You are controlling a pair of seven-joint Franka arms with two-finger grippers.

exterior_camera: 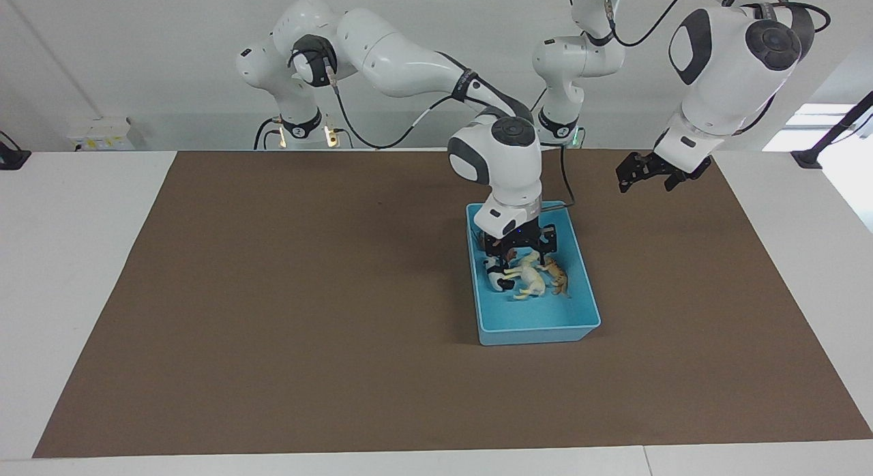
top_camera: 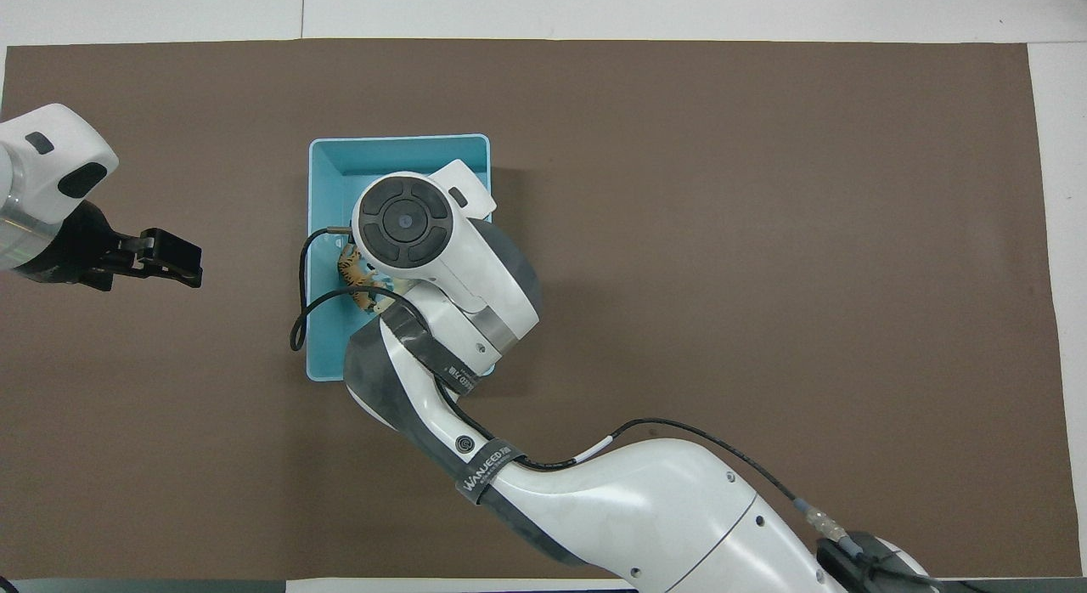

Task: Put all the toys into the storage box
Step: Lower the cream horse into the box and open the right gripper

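The light blue storage box [exterior_camera: 539, 334] [top_camera: 399, 142] sits mid-mat, toward the left arm's end. Three toys show in it: a cream-white horse [exterior_camera: 529, 282] lying on its side, a black-and-white panda [exterior_camera: 496, 277] beside it, and an orange striped tiger [exterior_camera: 558, 275] [top_camera: 357, 275]. My right gripper [exterior_camera: 522, 254] hangs open just above the horse, inside the box, holding nothing. In the overhead view the right arm's wrist covers that gripper, the horse and the panda. My left gripper [exterior_camera: 638, 176] [top_camera: 173, 262] waits open and empty, raised over the mat beside the box.
A brown mat [exterior_camera: 307, 292] covers the table, with white tabletop [exterior_camera: 75, 258] around it. The right arm's cable [top_camera: 299, 313] loops over the box's rim on the left arm's side.
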